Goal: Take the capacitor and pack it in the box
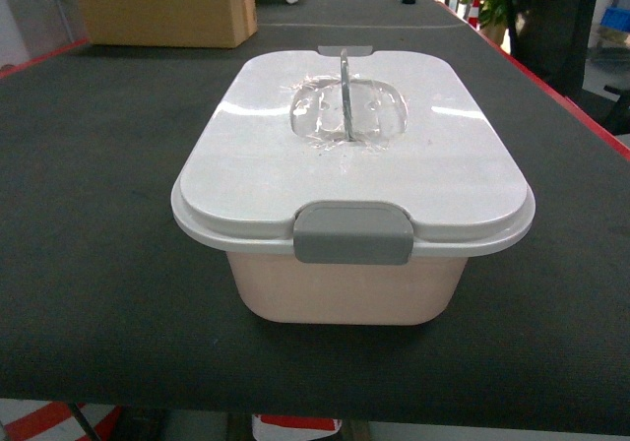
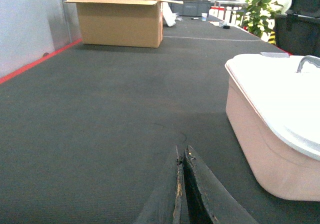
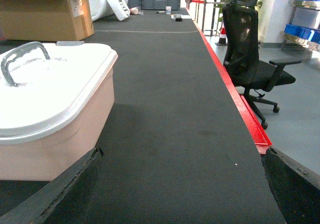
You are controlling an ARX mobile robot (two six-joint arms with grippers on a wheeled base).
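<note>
Dark mat table (image 1: 98,264); lidded box (image 1: 345,293) centre, cardboard carton (image 1: 162,8) beyond. Left gripper (image 2: 182,156) beside box, fingers together; right gripper (image 3: 180,156) opposite side, fingers wide apart.

The left claw (image 2: 183,184) is showing black, worn, scuffed fingers; the right claw (image 3: 180,184) is showing matching rough black fingers (image 3: 65,189).
</note>
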